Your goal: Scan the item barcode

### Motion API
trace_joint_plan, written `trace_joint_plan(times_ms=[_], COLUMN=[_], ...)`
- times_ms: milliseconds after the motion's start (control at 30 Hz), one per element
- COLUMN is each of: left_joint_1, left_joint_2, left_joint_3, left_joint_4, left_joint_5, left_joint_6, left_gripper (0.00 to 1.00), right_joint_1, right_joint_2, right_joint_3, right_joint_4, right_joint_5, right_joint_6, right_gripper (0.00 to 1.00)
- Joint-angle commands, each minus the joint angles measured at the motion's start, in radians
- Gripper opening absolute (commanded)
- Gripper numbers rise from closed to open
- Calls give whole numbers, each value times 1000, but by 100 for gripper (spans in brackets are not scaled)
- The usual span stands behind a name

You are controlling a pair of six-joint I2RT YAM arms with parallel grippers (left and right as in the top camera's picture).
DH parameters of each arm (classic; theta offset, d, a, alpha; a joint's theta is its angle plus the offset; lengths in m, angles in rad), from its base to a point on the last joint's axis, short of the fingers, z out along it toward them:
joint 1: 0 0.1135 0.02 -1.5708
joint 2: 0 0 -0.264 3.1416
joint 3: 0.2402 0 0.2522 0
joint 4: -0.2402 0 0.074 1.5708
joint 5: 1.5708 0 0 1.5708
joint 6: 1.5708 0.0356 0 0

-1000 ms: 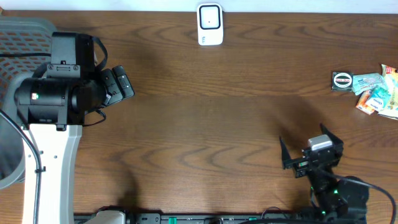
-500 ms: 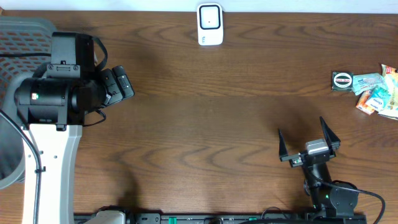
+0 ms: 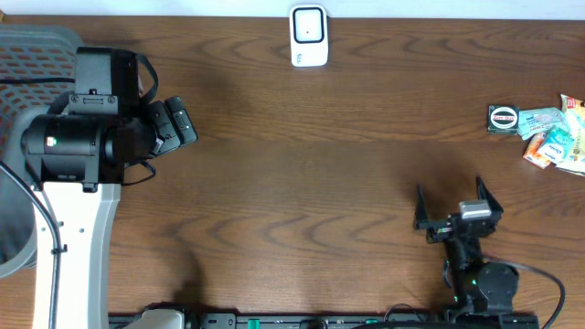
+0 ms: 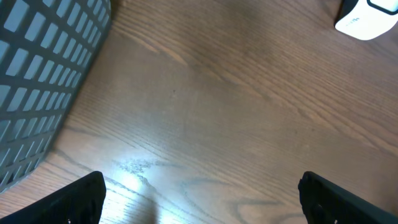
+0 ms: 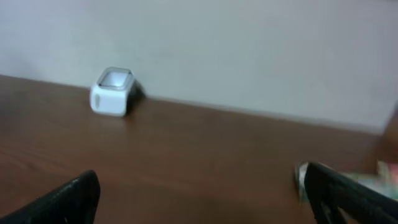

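Right pincer [image 3: 450, 195] gapes wide and holds nothing; my left pincer [image 4: 202, 200] does the same. One white scanner [image 3: 309, 37] stands far ahead, left of the right pincer. One small dark box and a heap of packets [image 3: 553, 144] lie ahead to its right; the packets are cut off by the edge, so I cannot count them. One grey mesh basket [image 4: 37, 74] sits left of my left pincer.

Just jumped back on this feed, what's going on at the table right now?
Nothing is being handled yet. Both grippers are open and empty: the right gripper is over bare wood at front right, the left gripper at the left beside the grey basket. The items, a small dark box and some small packets, lie untouched at the right edge of the table; the white scanner stands at the far edge, centre.
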Motion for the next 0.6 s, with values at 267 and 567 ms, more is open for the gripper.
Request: trace_joint_plan(times_ms=[267, 567], left_joint_1=[3, 3], left_joint_2=[-5, -5], left_joint_3=[3, 3], left_joint_4=[-4, -4], left_joint_5=[-13, -13], left_joint_6=[-12, -12], left_gripper=[98, 98], right_joint_1=[3, 42], right_joint_2=[-7, -7], right_joint_3=[-3, -3], right_joint_4=[-68, -69], right_joint_5=[95, 95], right_joint_6=[42, 35], right_gripper=[99, 99])
